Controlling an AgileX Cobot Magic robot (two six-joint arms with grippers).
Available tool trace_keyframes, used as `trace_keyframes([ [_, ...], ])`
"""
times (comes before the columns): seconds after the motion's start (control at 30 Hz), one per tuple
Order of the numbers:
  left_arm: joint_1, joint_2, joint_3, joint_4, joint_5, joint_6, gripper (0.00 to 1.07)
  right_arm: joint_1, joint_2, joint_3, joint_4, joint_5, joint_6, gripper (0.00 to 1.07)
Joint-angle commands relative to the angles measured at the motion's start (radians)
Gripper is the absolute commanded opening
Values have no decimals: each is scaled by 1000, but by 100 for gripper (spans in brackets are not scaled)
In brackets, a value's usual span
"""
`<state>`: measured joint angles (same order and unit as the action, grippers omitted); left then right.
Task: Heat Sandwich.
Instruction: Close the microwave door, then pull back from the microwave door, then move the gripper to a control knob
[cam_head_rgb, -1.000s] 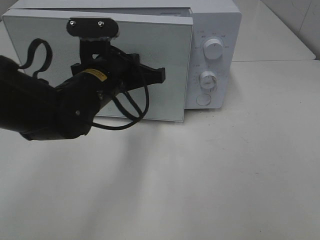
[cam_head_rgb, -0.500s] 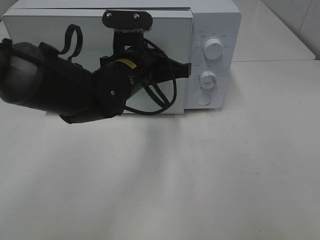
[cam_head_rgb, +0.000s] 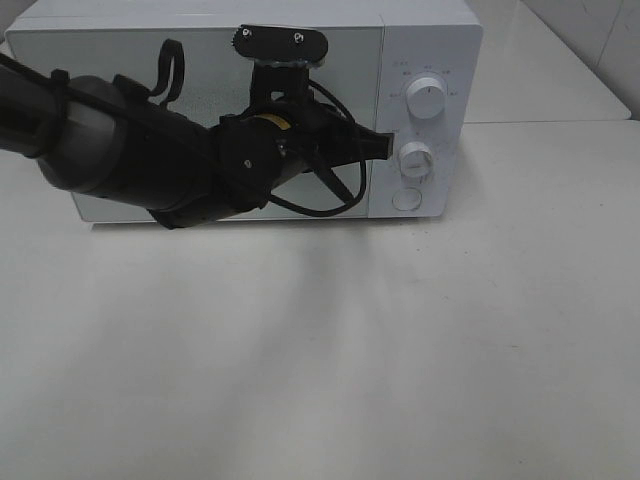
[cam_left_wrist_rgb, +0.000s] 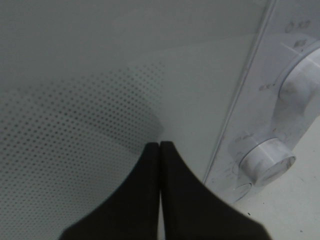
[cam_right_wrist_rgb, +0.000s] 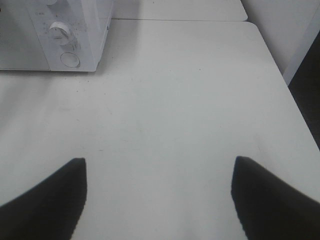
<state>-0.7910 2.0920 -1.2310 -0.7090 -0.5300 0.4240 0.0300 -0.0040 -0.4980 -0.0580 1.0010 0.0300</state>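
Currently | left claw (cam_left_wrist_rgb: 160, 147), closed, is touching microwave door (cam_left_wrist_rgb: 75, 90) | my right claw (cam_right_wrist_rgb: 159, 161) is hanging open | sandwich unseen, I'm expecting soft, light: hold crusts.

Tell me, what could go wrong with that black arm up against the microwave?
The left gripper, shut, has its tips at the door close beside the lower knob; a sideways slip could turn it. Pushing harder might shove the microwave back across the smooth table. Whether the door has latched cannot be seen.

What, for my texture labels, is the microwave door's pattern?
Fine dark dots across the white microwave door; left wrist view shows best.
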Motion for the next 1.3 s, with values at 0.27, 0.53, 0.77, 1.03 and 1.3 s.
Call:
trace_keyframes([
  [0.27,27,-6,-23,-36,-85,4,0,-7,-28,1,-2,-7,-10,76],
  [0.53,-7,-59,11,-36,-47,8,0,-7,-28,1,-2,-7,-10,76],
  [0.77,-54,-113,95,-37,-48,30,0,-7,-28,1,-2,-7,-10,76],
  [1.03,-89,-198,196,-40,47,31,0,-7,-28,1,-2,-7,-10,76],
  [1.3,-87,-270,262,-41,308,31,61,-7,-28,1,-2,-7,-10,76],
])
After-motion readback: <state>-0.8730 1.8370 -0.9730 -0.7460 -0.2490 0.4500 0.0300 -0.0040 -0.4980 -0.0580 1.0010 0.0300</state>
